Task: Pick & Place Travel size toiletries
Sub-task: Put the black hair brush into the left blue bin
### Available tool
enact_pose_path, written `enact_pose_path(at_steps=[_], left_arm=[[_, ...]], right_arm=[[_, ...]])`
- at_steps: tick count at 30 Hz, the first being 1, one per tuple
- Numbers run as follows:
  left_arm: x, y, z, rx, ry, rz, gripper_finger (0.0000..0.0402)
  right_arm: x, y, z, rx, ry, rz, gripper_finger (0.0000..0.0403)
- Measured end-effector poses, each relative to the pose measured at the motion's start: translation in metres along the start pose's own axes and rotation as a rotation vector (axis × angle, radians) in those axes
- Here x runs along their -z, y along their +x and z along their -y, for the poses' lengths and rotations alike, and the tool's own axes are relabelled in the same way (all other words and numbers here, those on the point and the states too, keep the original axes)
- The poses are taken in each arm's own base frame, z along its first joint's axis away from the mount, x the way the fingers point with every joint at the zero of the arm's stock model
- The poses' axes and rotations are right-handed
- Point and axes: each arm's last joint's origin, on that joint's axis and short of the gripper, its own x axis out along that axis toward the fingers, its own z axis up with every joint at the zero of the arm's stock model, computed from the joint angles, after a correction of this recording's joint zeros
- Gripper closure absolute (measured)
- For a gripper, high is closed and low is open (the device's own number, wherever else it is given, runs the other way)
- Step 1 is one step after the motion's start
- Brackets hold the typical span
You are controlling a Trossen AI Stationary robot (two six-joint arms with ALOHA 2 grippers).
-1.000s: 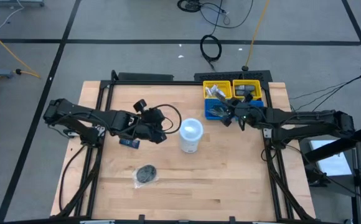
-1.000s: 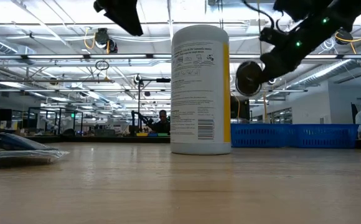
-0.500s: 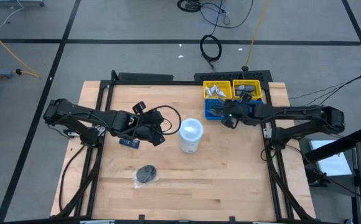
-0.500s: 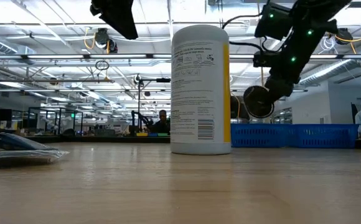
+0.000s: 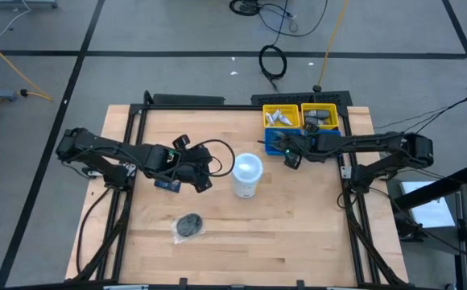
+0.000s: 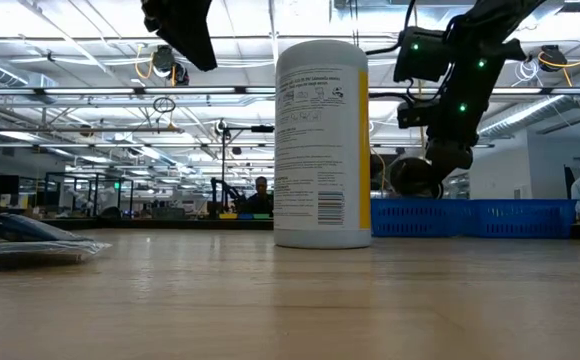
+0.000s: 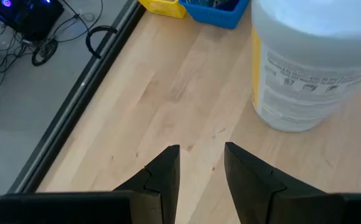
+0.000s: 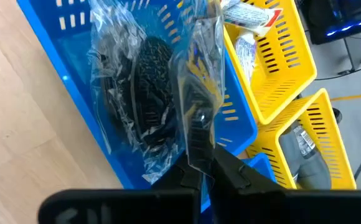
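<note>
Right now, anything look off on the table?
Nothing damaged or spilled. The right pincer is shut on a wrapped disc over the blue bin. One more disc lies loose on the table.

Both arms: matte black jointed links, black cabling looped alongside. Left pincer [image 7: 198, 163]: two dark tapered fingers. Right pincer [image 8: 206, 163]: green indicator lights nearby.

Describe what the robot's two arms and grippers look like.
Both arms are dark, jointed and slender. The left gripper ends in two flat black tapered fingers, with a black cable looping near its wrist. The right gripper has matching black fingers; green lights glow on its wrist.
</note>
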Motion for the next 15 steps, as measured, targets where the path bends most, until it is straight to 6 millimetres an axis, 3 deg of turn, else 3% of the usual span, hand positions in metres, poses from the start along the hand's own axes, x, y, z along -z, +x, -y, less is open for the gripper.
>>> enact_pose_path(at_steps=[7, 15], left_arm=[[0.013, 0.011, 0.002, -0.02, 0.016, -0.039, 0.0279], [0.015, 0.014, 0.003, -0.025, 0.002, -0.048, 0.0279]], right_arm=[[0.0, 0.0, 0.0, 0.0, -0.005, -0.001, 0.0395], [-0.005, 0.0, 0.0, 0.001, -0.019, 0.049, 0.0337]])
